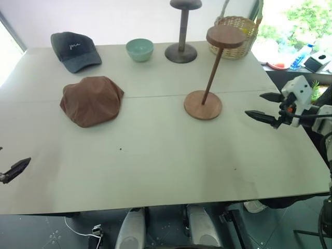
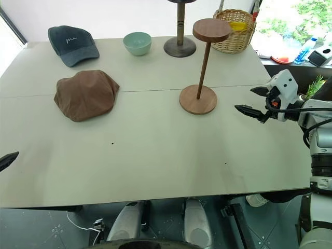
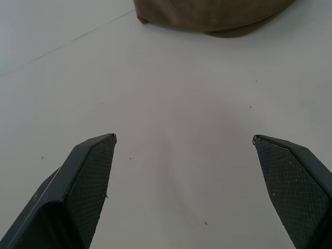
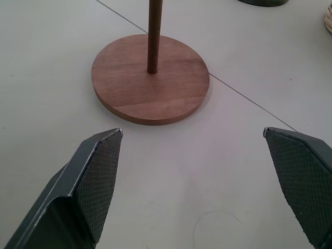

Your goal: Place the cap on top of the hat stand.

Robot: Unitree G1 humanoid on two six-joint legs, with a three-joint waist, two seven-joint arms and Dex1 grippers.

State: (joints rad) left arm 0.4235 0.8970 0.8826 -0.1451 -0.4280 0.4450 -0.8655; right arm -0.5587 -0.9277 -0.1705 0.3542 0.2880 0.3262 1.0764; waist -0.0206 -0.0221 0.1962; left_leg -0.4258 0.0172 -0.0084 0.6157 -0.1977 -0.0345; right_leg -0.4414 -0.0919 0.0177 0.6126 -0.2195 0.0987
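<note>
The plain brown cap lay on the tabletop beside the hat stand; a grey baseball cap bore illegible white script. Both grippers, left and right, had fingers spread, empty.

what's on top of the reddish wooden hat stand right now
Nothing: the hat stand has a bare round disc at the top. The brown cap lies flat on the table, well apart from it. What the cap covers cannot be seen.
</note>
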